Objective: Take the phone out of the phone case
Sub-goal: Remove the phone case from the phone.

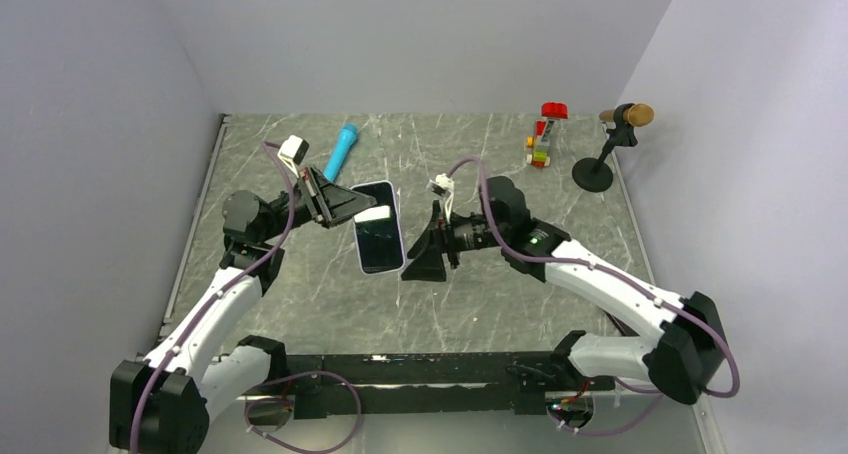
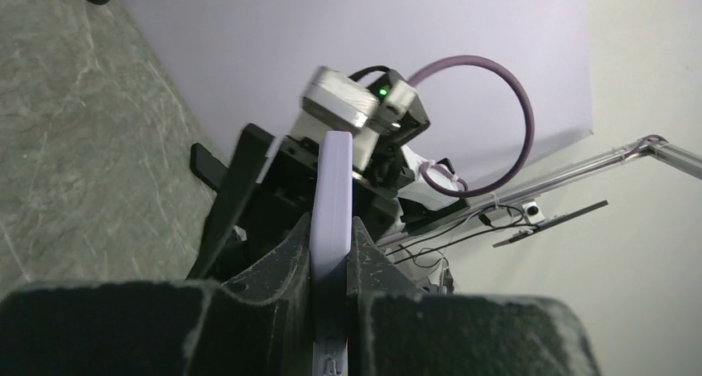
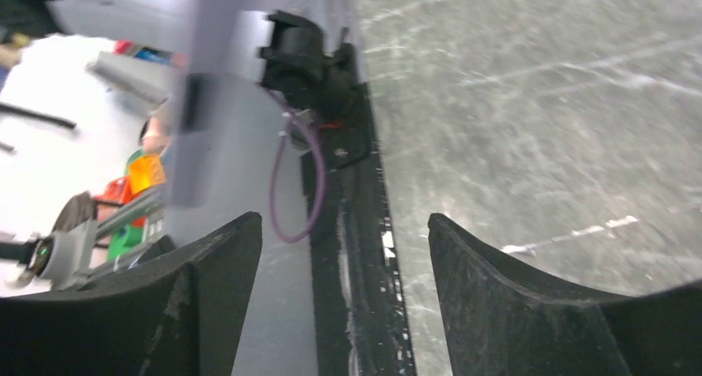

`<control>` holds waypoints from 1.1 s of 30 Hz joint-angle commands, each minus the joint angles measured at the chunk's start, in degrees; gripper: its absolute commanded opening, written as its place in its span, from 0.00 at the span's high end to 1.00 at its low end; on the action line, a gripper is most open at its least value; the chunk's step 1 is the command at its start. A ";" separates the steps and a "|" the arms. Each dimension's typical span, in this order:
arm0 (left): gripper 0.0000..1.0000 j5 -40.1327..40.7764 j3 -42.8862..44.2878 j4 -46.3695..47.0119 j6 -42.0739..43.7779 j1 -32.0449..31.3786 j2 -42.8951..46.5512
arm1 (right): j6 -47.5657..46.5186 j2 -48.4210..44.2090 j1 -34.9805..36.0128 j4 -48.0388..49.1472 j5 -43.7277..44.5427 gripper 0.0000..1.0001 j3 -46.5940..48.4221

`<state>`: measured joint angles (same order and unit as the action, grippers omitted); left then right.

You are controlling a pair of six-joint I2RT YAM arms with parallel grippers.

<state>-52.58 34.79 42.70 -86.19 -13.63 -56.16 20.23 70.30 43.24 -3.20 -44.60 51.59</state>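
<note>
Overhead; wrist close-ups sharing phone case (image 2: pixel 333 195)

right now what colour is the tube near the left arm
Bright blue tube, best in top external view.

Plainly a robotics lab test cell: boxed in by blank pale panels (image 1: pixel 420 34), floored with a grey marble-patterned desk (image 1: pixel 300 309), fitted with a cabled left arm (image 1: pixel 215 314) and right arm (image 1: pixel 610 284) on a black rail (image 1: pixel 430 369), stocked with odd props: blue marker (image 1: pixel 341 150), toy-brick stack (image 1: pixel 543 139), microphone on stand (image 1: pixel 610 146).
</note>
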 commanded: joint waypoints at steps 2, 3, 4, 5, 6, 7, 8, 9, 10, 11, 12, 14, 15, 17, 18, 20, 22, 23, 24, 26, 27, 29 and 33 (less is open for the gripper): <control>1.00 2.03 5.26 -10.71 8.63 0.09 3.76 | 5.36 -6.38 0.27 13.17 -12.72 0.19 -2.16; 1.00 1.87 5.17 -10.51 8.44 0.09 3.76 | 6.00 -5.94 0.26 13.63 -12.45 0.19 -1.71; 1.00 1.81 5.01 -9.96 8.03 0.10 3.75 | 6.46 -5.30 0.47 14.04 -12.25 0.19 -1.23; 1.00 1.92 4.75 -9.34 7.52 0.09 3.78 | 6.92 -4.74 0.71 14.75 -11.81 0.19 -0.63; 1.00 2.05 4.62 -8.89 7.11 0.16 3.86 | 7.31 -4.19 0.92 15.20 -11.04 0.20 -0.15; 1.00 1.96 4.63 -8.91 6.95 0.10 3.91 | 7.69 -3.64 1.10 15.68 -10.59 0.21 0.32; 1.00 1.84 4.74 -9.38 7.04 0.09 3.99 | 8.12 -3.06 1.17 16.32 -10.70 0.23 0.83; 1.00 1.74 4.88 -9.76 7.16 0.10 4.16 | 8.38 -2.49 1.39 16.87 -10.87 0.27 1.24; 1.00 1.69 4.92 -10.00 7.25 0.09 4.27 | 8.37 -2.08 1.59 16.96 -11.02 0.32 1.77; 1.00 1.67 5.06 -10.29 7.34 0.09 4.44 | 8.15 -1.69 1.81 16.89 -11.20 0.39 2.22; 1.00 1.62 5.23 -10.47 7.43 0.09 4.55 | 8.02 -1.33 1.96 16.96 -11.54 0.44 2.47; 1.00 1.46 5.45 -10.57 7.29 0.09 4.53 | 7.70 -0.99 2.27 17.70 -12.41 0.54 2.48; 1.00 1.43 5.47 -10.38 7.01 0.11 4.64 | 7.39 -0.87 2.40 17.89 -12.64 0.60 2.35; 1.00 1.11 5.18 -9.30 5.70 0.09 4.53 | 6.72 -0.65 2.46 18.43 -12.83 0.66 2.17; 1.00 0.91 5.08 -8.72 4.96 0.09 4.45 | 6.22 -0.35 2.52 18.40 -12.80 0.70 2.16; 1.00 0.34 5.15 -8.57 3.59 0.09 4.14 | 4.11 0.38 2.74 17.71 -13.19 0.82 2.64; 1.00 -0.54 5.45 -10.43 2.41 0.09 3.84 | 0.23 1.08 3.29 16.03 -12.71 0.99 3.00; 1.00 -0.96 5.48 -10.12 1.33 0.09 3.63 | -2.75 1.51 3.50 14.56 -11.93 1.00 3.42; 1.00 -1.46 5.28 -9.16 -0.36 0.09 3.40 | -6.18 1.90 3.70 12.32 -10.95 1.00 3.82; 1.00 -2.32 4.68 -6.39 -4.31 0.09 2.86 | -13.36 1.87 4.80 7.56 -6.10 1.00 4.65; 1.00 -2.71 4.54 -5.17 -5.74 0.09 2.58 | -17.58 1.51 5.45 6.86 -3.54 1.00 4.47; 1.00 -3.75 4.50 -4.82 -7.48 0.09 2.19 | -22.48 1.08 6.67 5.75 3.02 1.00 4.77; 1.00 -3.59 3.49 -6.68 -8.01 0.14 2.66 | -28.31 1.74 8.99 4.52 15.26 1.00 7.52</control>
<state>-58.13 37.47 37.28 -80.09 -12.64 -54.13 10.68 71.20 49.91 0.56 -49.12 55.13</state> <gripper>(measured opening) 0.158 0.104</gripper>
